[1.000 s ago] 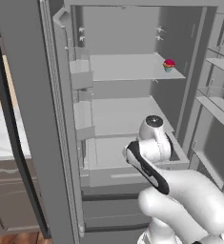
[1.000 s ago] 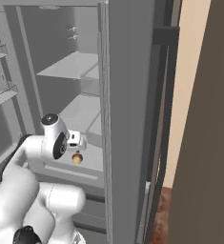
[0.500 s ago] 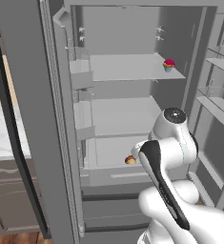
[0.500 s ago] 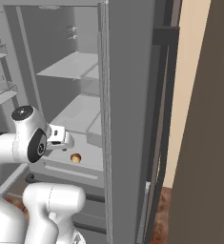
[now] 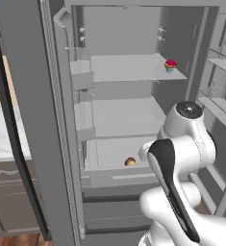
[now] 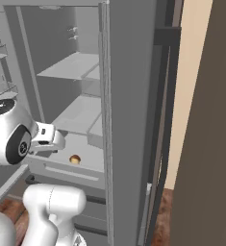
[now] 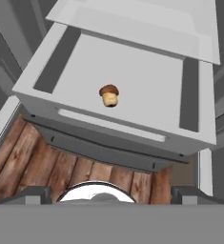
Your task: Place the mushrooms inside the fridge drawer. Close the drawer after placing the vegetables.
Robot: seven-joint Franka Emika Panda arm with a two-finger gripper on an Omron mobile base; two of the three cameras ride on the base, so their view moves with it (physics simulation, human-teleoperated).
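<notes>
In the left base view I see the fridge open and the fridge drawer [image 5: 115, 177] pulled out under the lower shelf. The mushroom [image 5: 130, 162] lies on the drawer floor, near the front wall and a little left of the middle. My arm covers the right part of the drawer here, so I cannot see the claw in this view. A small cupcake [image 5: 170, 66] stands on the upper shelf, well apart from my work.

In the right base view the mushroom [image 6: 75, 159] is again inside the drawer [image 6: 66, 169], just behind its front panel. The hand of the arm hangs above and to the left of it, not touching it.

In the hand view I look down into the drawer [image 7: 108, 125] from above its front edge. The mushroom [image 7: 109, 95] lies on its side, brown cap up and pale stem down in the picture, alone on the bare floor. The gripper [image 7: 111, 194] shows two dark tips far apart at the bottom, with nothing between them: the claw is wide and empty.

I judge the mushroom is very light, a little soft and round, so it may roll if the drawer moves fast. It needs no more holding. The drawer is stiff and should slide easily; I would push on the flat front near the slot handle [image 7: 111, 125], in the middle, slowly, so the drawer does not twist.
</notes>
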